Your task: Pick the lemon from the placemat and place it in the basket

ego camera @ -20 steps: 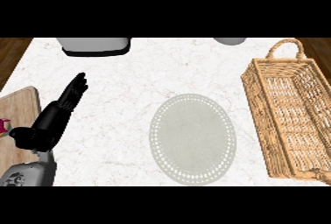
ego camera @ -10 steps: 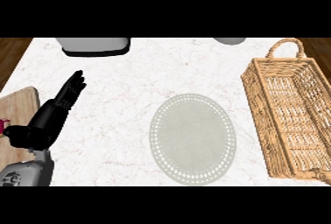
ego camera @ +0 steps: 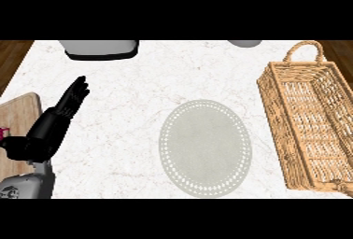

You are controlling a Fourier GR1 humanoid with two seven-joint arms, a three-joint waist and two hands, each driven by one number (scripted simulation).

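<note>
Nearest, the left hand point(ego camera: 52, 126) lies over the desk point(ego camera: 138, 84), its fingers straight and pressed together, holding nothing; the right hand is out of view. To its right sits the oval placemat point(ego camera: 205, 148), long axis running near to far, and bare. No lemon shows anywhere, so its heading cannot be told; a lemon would likely be light, firm and smooth-skinned, best taken across its middle. Farther right stands the wicker basket point(ego camera: 309, 126), handle at the far end.
</note>
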